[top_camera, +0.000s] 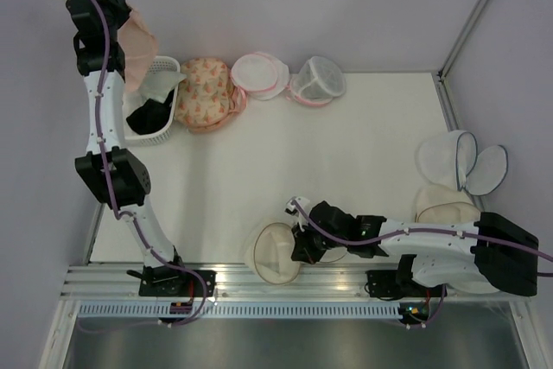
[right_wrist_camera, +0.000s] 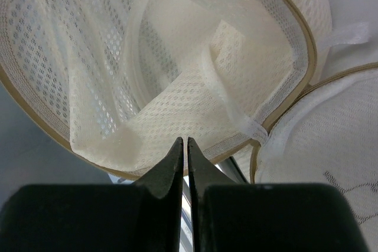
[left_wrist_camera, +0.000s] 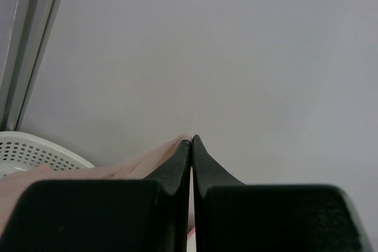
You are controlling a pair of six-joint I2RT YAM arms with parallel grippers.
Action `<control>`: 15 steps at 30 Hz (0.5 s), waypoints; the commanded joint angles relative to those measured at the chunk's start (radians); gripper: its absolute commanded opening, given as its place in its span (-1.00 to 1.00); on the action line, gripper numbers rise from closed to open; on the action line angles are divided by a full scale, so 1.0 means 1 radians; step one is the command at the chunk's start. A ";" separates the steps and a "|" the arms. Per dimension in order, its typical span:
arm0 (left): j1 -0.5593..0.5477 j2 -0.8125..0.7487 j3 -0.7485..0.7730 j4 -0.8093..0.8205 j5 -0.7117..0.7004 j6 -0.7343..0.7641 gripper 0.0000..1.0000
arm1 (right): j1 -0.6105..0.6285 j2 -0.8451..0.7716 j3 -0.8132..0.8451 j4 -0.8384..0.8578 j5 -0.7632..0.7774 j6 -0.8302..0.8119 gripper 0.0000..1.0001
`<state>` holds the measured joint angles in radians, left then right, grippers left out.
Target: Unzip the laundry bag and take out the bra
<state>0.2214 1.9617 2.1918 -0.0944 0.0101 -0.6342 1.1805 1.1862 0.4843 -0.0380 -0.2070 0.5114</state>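
Observation:
The laundry bag (top_camera: pixel 270 252) lies unzipped at the table's near edge, partly over the rail. In the right wrist view its cream mesh (right_wrist_camera: pixel 177 98) gapes with only folded mesh inside, and its face with the black drawing (right_wrist_camera: pixel 331 157) lies to the right. My right gripper (top_camera: pixel 299 244) (right_wrist_camera: pixel 184 141) is shut with its tips on the bag's mesh rim. High at the far left, my left gripper (top_camera: pixel 128 22) (left_wrist_camera: pixel 191 140) is shut on the pale pink bra (top_camera: pixel 136 42) (left_wrist_camera: pixel 127 166), which hangs above the basket.
A white basket (top_camera: pixel 166 65) (left_wrist_camera: pixel 35 149) holding black and white garments stands under the bra. A peach floral bag (top_camera: pixel 203 92) and two pink-trimmed round bags (top_camera: pixel 259 75) (top_camera: pixel 318 79) line the back. Dark-trimmed white bags (top_camera: pixel 449 157) and a cream bag (top_camera: pixel 445 205) lie at the right.

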 commanded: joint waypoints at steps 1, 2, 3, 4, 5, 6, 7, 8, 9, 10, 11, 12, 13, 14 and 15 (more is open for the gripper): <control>0.006 0.078 0.000 0.004 0.005 0.044 -0.95 | -0.018 0.019 0.053 0.026 -0.049 -0.037 -0.82; 0.006 0.086 -0.003 -0.004 0.001 0.053 -0.95 | -0.022 0.026 0.054 0.027 -0.052 -0.037 -0.82; 0.006 0.097 -0.007 -0.011 -0.005 0.056 -0.95 | -0.028 0.029 0.053 0.029 -0.054 -0.036 -0.82; 0.006 0.107 -0.032 -0.014 -0.027 0.067 -0.95 | -0.033 0.030 0.053 0.029 -0.057 -0.036 -0.82; 0.006 0.114 -0.049 -0.016 -0.045 0.071 -0.95 | -0.035 0.033 0.053 0.030 -0.057 -0.034 -0.82; 0.006 0.118 -0.067 -0.024 -0.065 0.076 -0.95 | -0.038 0.033 0.051 0.030 -0.058 -0.034 -0.82; 0.006 0.121 -0.101 -0.031 -0.111 0.080 -0.95 | -0.039 0.033 0.050 0.030 -0.058 -0.030 -0.82; 0.004 0.127 -0.119 -0.036 -0.131 0.083 -0.95 | -0.038 0.029 0.050 0.030 -0.060 -0.030 -0.82; 0.007 0.131 -0.139 -0.037 -0.175 0.087 -0.95 | -0.039 0.026 0.045 0.030 -0.060 -0.027 -0.82; 0.006 0.132 -0.174 -0.039 -0.196 0.091 -0.96 | -0.039 0.021 0.040 0.030 -0.060 -0.022 -0.82; 0.007 0.132 -0.191 -0.041 -0.215 0.090 -0.95 | -0.041 0.010 0.037 0.030 -0.058 -0.017 -0.82; 0.006 0.134 -0.208 -0.047 -0.238 0.090 -0.96 | -0.039 0.003 0.030 0.030 -0.055 -0.013 -0.82; 0.007 0.132 -0.234 -0.051 -0.243 0.087 -0.96 | -0.041 -0.011 0.025 0.030 -0.052 -0.008 -0.82; 0.006 0.131 -0.247 -0.053 -0.243 0.082 -0.96 | -0.041 -0.017 0.022 0.030 -0.049 -0.005 -0.82; 0.007 0.131 -0.259 -0.070 -0.243 0.077 -0.95 | -0.042 -0.022 0.017 0.030 -0.046 -0.004 -0.82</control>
<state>0.2234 2.1014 1.9564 -0.1551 -0.1646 -0.5896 1.1423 1.1995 0.5053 -0.0376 -0.2504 0.5003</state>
